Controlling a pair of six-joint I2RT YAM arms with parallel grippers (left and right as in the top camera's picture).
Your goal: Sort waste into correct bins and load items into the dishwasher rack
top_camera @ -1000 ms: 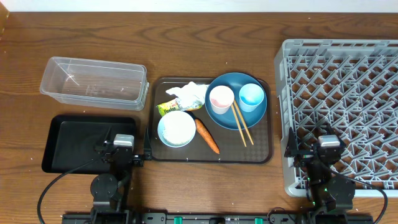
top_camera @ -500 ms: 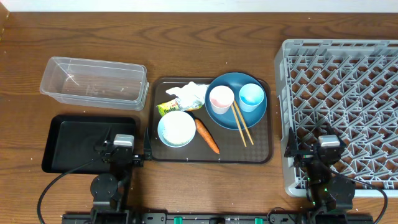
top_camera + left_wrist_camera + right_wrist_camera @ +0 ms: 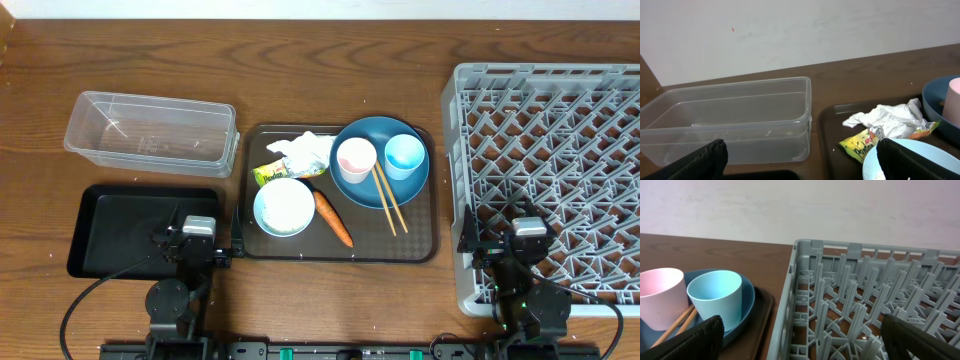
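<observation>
Overhead, the orange carrot (image 3: pixel 333 218) is seen lying on the dark brown serving tray (image 3: pixel 420 250), just beside the round light blue bowl (image 3: pixel 284 206). Its long axis is slanted from far-left to near-right. It is placed to the right of the left gripper (image 3: pixel 199 232), whose jaws are spread wide and empty; that arm is judged the nearer. The right gripper (image 3: pixel 527 236), likewise spread and empty, is parked over the near edge of the large grey plastic dishwasher rack (image 3: pixel 560 100).
</observation>
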